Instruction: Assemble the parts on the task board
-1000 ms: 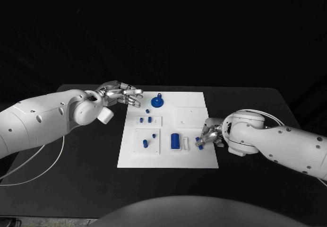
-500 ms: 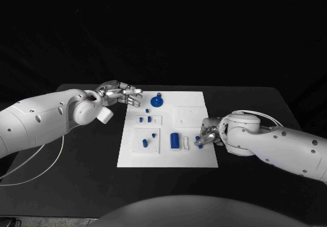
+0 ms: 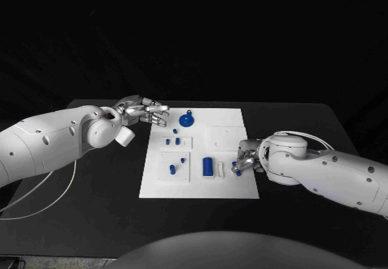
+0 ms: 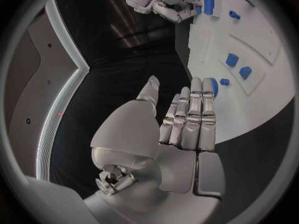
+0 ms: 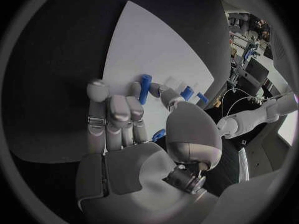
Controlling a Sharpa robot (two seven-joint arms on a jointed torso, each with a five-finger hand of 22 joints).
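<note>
White task board (image 3: 234, 190) lies mid-table on the black table (image 3: 97, 213), long side running away from the robot, with bare tabletop all round it, widest on the near side and to either flank.

Left hand (image 3: 144, 111) hovers just off the board's far left corner, fingers spread and holding nothing; its wrist view shows the fingers (image 4: 190, 119) straight and side by side over the dark table, tips near the board edge (image 4: 249, 129).

Right hand (image 3: 246, 159) sits at the board's right edge, near the middle of that side, pinching a small blue part (image 3: 236, 167) between thumb and fingers; the wrist view shows the blue cylinder (image 5: 144, 88) upright in the fingertips above the white surface.

On the board: a round blue piece with a loop (image 3: 188, 120) near the far edge, small blue pegs (image 3: 174, 142) in the left inset plates, a larger blue cylinder (image 3: 208, 166) lying mid-board just left of the right hand
</note>
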